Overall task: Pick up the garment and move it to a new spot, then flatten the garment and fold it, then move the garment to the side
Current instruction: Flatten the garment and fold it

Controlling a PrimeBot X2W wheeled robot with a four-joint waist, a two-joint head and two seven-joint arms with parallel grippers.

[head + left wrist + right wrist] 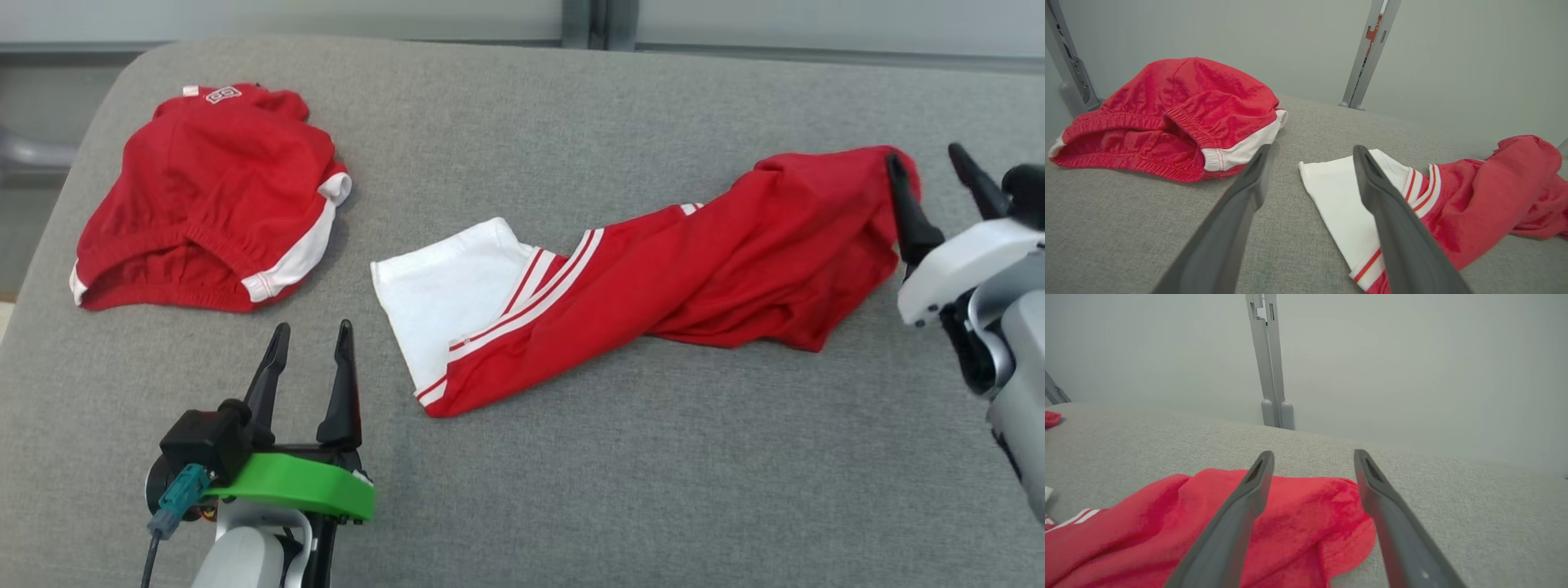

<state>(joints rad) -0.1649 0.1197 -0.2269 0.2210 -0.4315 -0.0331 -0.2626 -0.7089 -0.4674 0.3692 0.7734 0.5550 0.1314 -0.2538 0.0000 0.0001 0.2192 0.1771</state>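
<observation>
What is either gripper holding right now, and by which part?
Nothing. The left gripper and right gripper both stand open; the striped red garment lies free.

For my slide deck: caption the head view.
Red-and-white garment lies stretched across the grey surface, open right hand at its end, open left hand nearby, red shorts apart.

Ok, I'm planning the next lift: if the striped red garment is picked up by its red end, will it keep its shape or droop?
Probably droop: the striped red garment lies in soft bunched folds, so it looks floppy. Its flat white end looks thin, so likely light. Pushed, it would likely wrinkle rather than slide, since the grey surface looks textured.
</observation>
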